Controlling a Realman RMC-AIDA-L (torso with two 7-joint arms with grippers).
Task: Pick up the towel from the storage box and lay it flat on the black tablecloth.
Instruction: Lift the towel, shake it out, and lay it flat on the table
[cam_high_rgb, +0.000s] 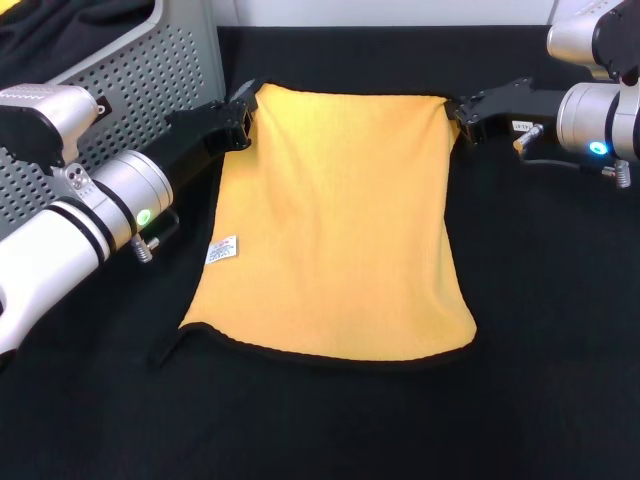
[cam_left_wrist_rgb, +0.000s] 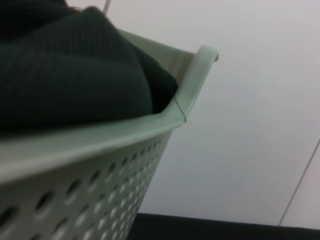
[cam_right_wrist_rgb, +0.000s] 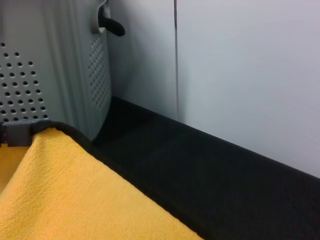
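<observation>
The towel (cam_high_rgb: 335, 225) lay spread, yellow side up, on the black tablecloth (cam_high_rgb: 540, 330) beside the storage box (cam_high_rgb: 150, 70) (dark cloth inside). The left gripper (cam_high_rgb: 243, 117) and right gripper (cam_high_rgb: 462, 120) each pinched a far corner.

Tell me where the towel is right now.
In the head view the towel lies spread across the middle of the black tablecloth, to the right of the storage box, with the left pincer and right pincer at its far corners.

Left gripper (cam_high_rgb: 243, 115) and right gripper (cam_high_rgb: 462, 118) low, level, well apart, fingers pinched closed, arms reaching inward.
</observation>
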